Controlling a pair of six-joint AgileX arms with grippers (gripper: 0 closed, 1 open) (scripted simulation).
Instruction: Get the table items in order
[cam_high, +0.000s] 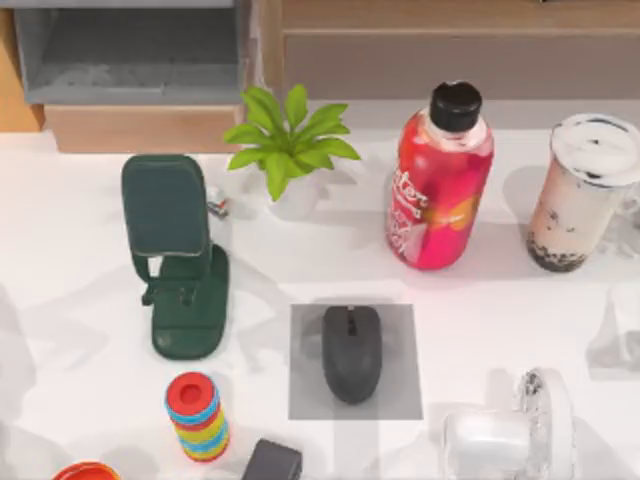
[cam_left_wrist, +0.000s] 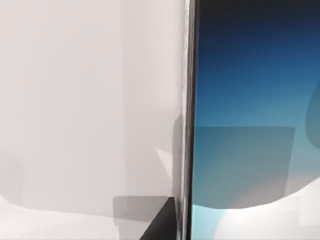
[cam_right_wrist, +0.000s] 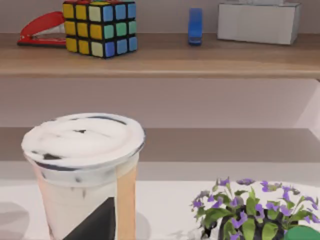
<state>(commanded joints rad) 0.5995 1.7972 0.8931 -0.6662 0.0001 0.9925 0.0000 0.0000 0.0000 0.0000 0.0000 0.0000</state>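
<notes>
- The left gripper (cam_left_wrist: 162, 226) is hard up against the smartphone (cam_left_wrist: 250, 115). Its blue-white screen is lit, and its dark side edge, the long axis, runs straight away from the wrist camera. I cannot tell whether the gripper is pinching the phone or is only beside it, nor where on the table (cam_high: 80, 300) the phone lies.
- The step in hand looks to be the phone. The green phone stand (cam_high: 175, 255) at the left of the table is empty, with its cradle facing near. The next move would need a firm hold on the phone's long edges, then setting it upright in that cradle.
- The mouse (cam_high: 352, 352) lies centred on the grey mouse pad (cam_high: 400, 395), a little right of middle. Its long axis runs near to far and its wheel end points far. It seems already in order.
- The milk-tea cup (cam_high: 580, 195) stands upright at the far right, lid up and pearls at the bottom, just right of the red bottle (cam_high: 440, 180).
- The right gripper (cam_right_wrist: 97, 222) faces the cup from the near side. I cannot tell whether it is spread or closed.
</notes>
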